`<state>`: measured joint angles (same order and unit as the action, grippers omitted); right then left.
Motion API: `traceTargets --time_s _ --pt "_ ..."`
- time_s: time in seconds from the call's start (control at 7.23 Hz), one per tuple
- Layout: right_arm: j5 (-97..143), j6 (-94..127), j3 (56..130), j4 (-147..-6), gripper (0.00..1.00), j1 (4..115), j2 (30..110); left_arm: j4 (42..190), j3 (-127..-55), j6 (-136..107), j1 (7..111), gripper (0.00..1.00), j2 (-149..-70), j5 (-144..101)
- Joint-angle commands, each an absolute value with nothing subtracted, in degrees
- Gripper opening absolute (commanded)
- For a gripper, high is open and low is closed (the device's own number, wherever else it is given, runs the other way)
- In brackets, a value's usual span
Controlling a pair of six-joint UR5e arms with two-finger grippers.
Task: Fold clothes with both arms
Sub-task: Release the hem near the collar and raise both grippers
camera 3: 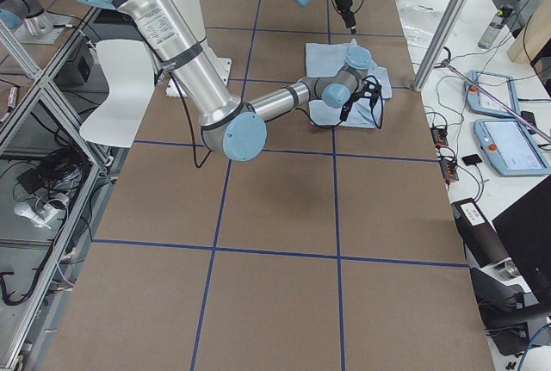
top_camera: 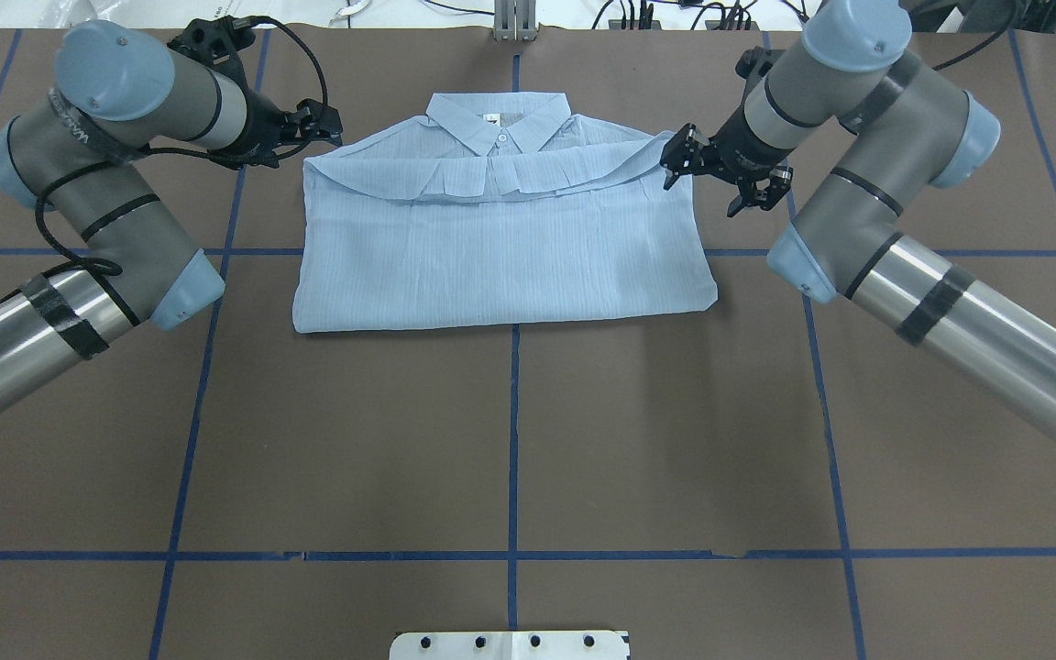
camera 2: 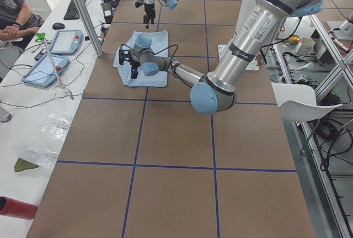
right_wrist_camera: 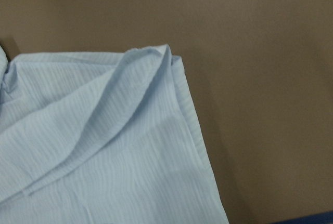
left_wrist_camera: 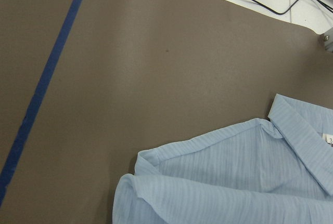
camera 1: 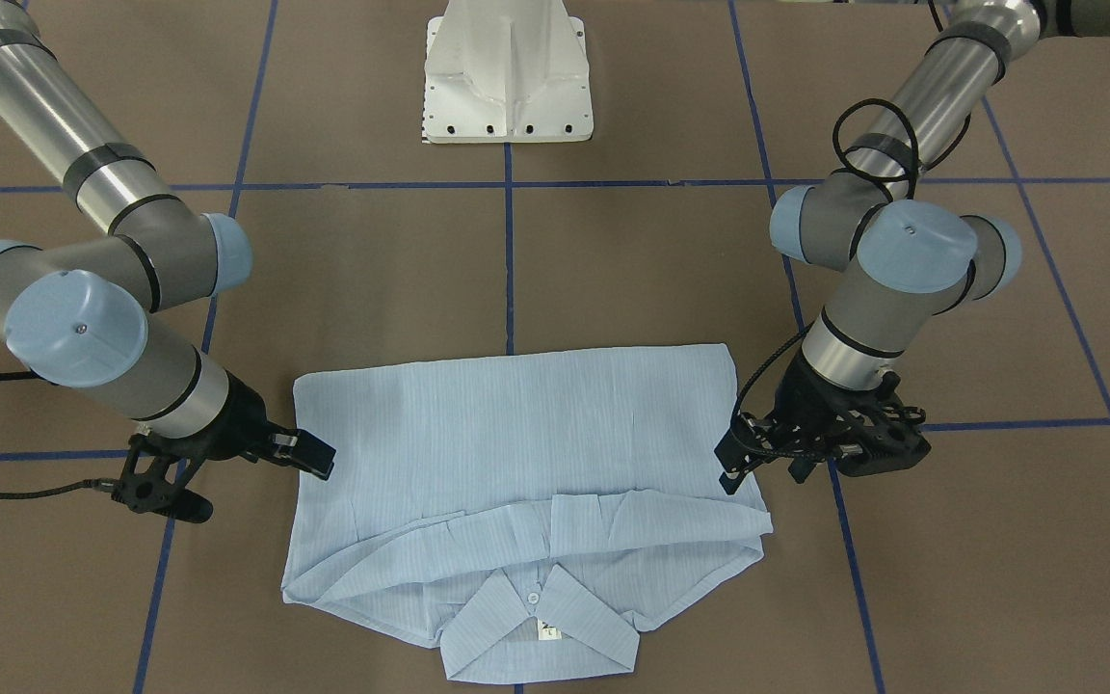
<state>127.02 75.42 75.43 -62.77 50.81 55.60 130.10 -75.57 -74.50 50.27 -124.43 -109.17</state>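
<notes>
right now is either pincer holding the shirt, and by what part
Nothing appears held: the left pincer and right pincer look open beside the shirt, which lies flat.

Shirt [top_camera: 500,257] was thin matt cloth, left arm [top_camera: 5,344] and right arm [top_camera: 986,339] were smooth satin metal, joint caps [top_camera: 115,60] were smooth plastic, table [top_camera: 510,440] was matt.

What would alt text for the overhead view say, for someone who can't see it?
A light-blue shirt lies folded into a rectangle on a blue-taped brown table, collar at the far edge. The grey left arm and right arm reach in, the left end effector and right end effector beside its collar-end corners.
</notes>
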Motion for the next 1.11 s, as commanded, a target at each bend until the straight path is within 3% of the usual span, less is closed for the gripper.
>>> traceTargets --time_s 0.0,0.55,0.69,0.97 --pt "126.6 75.6 82.0 -62.7 1.00 47.8 61.6 130.1 -76.1 -74.6 50.3 1.00 -124.4 -109.1" --pt "123.1 75.6 81.3 -62.8 0.94 44.2 62.2 130.1 -77.5 -74.7 50.3 1.00 -123.3 -109.1" --pt "122.9 75.6 81.8 -62.8 0.88 44.2 62.4 130.1 -77.7 -74.7 50.3 1.00 -123.1 -109.1" --pt "123.0 75.6 81.7 -62.7 0.47 44.2 62.8 130.0 -77.7 -74.7 50.3 1.00 -123.1 -109.1"
